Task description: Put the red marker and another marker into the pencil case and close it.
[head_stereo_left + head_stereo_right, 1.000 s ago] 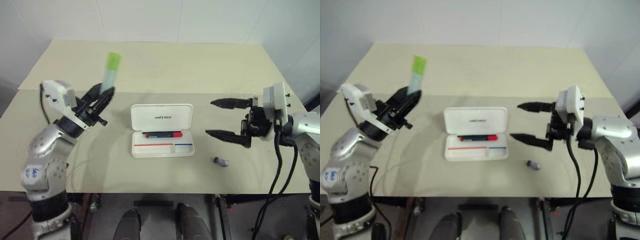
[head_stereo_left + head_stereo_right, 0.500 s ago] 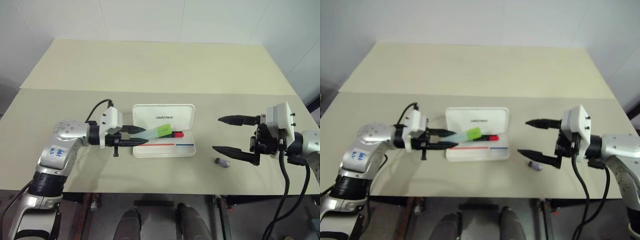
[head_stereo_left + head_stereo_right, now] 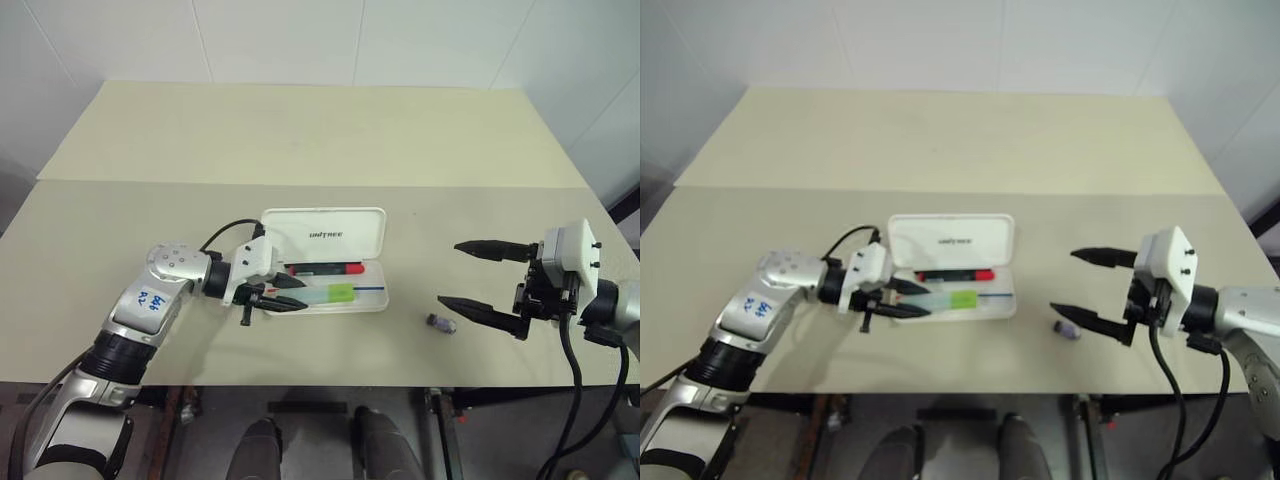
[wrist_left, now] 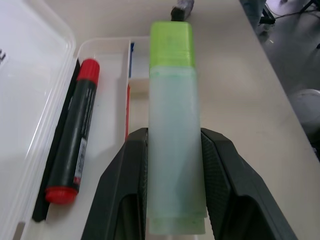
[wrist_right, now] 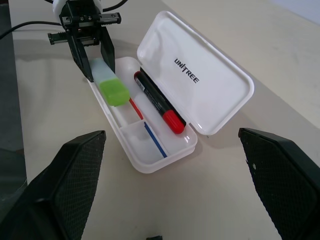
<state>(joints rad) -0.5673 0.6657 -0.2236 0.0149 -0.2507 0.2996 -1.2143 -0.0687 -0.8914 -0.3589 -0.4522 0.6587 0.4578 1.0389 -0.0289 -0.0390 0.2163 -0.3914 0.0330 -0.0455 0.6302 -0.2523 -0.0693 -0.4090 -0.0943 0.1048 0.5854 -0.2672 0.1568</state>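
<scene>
The pencil case (image 3: 325, 262) lies open on the worktop (image 3: 300, 140), the red marker (image 3: 326, 269) resting along its hinge side. The left pincer (image 3: 283, 293) grips the green highlighter (image 3: 327, 294) over the case's front compartment. To the right, the right pincer (image 3: 482, 277) hangs wide open and empty, near a small dark cap (image 3: 440, 323).

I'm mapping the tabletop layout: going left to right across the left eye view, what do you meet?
Left gripper → green highlighter in the open pencil case → small dark object → right gripper.
</scene>
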